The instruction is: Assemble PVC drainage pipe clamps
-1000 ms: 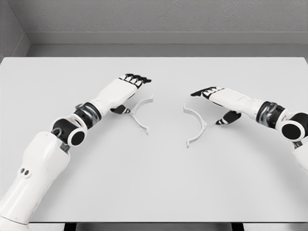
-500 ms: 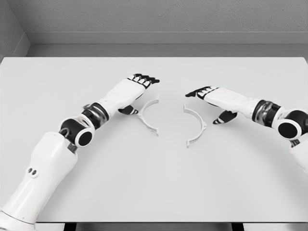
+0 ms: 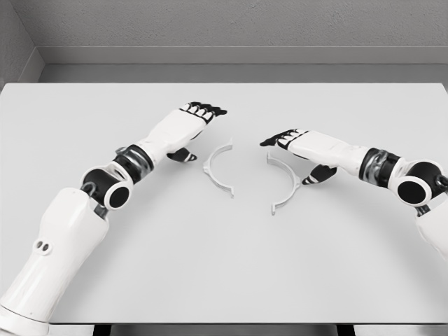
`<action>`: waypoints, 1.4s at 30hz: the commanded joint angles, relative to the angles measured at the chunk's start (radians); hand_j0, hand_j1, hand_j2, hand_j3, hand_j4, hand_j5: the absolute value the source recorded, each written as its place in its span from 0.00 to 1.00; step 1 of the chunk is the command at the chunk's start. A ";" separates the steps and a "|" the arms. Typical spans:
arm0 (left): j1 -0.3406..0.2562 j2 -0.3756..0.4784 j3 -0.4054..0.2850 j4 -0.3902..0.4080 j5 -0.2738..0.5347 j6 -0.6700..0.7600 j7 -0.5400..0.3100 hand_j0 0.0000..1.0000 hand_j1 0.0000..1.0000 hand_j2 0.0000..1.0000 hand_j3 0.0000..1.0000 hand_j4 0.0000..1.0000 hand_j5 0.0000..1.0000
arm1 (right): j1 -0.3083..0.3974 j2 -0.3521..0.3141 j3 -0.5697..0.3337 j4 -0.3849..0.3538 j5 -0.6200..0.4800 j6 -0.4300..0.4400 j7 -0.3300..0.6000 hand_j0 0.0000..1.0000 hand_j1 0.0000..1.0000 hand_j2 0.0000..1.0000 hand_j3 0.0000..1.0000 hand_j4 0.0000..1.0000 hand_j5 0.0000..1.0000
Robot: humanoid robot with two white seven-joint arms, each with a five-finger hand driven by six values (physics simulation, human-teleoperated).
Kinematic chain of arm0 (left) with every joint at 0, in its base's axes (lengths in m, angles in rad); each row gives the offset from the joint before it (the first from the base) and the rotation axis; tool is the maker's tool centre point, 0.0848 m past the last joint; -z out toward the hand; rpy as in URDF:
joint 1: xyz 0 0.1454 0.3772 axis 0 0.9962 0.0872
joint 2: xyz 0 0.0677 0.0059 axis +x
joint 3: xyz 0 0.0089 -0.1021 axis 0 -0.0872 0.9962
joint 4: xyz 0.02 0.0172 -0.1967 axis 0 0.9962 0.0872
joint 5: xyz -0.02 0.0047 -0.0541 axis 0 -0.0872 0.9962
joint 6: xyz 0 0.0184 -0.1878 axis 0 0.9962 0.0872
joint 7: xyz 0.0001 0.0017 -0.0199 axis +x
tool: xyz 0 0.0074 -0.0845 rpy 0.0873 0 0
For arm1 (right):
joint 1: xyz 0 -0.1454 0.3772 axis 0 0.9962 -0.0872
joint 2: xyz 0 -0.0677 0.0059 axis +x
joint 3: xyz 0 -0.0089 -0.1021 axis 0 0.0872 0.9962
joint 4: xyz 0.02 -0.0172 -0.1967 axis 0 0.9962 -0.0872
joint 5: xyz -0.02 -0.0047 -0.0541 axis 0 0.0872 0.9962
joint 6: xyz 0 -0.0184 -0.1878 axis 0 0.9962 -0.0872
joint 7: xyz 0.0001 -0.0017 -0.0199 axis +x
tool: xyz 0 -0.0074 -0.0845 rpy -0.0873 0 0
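Two white half-ring clamp pieces lie flat in the middle of the table [image 3: 224, 273], their hollow sides facing each other across a narrow gap. My left hand [image 3: 196, 131] hovers just left of the left clamp half [image 3: 210, 173] with its fingers spread, and its dark thumb tip stands a little apart from the arc. My right hand [image 3: 294, 155] reaches over the right clamp half [image 3: 297, 183] from the right, fingers extended and open. Its thumb is close beside the outer bend of that arc. Neither hand holds anything.
Grey walls rise behind the table's far edge [image 3: 224, 84]. Both white forearms lie low over the tabletop, the left arm [image 3: 77, 224] coming in from the lower left and the right arm [image 3: 406, 178] from the right edge.
The left clamp half has slid right, closer to the right one, and the left hand has drawn back a little from it. The right hand has moved left over its half.
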State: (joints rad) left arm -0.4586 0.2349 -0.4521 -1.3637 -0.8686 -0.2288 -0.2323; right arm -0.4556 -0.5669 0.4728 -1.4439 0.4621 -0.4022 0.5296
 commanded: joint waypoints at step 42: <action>-0.072 -0.071 -0.014 0.166 -0.001 0.005 0.001 1.00 1.00 1.00 1.00 1.00 1.00 | 0.000 0.075 0.013 -0.004 -0.005 0.002 0.000 1.00 1.00 1.00 1.00 1.00 1.00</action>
State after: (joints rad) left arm -0.5308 0.1692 -0.4661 -1.2038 -0.8730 -0.2242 -0.2315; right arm -0.4556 -0.4959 0.4866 -1.4476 0.4623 -0.4019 0.5297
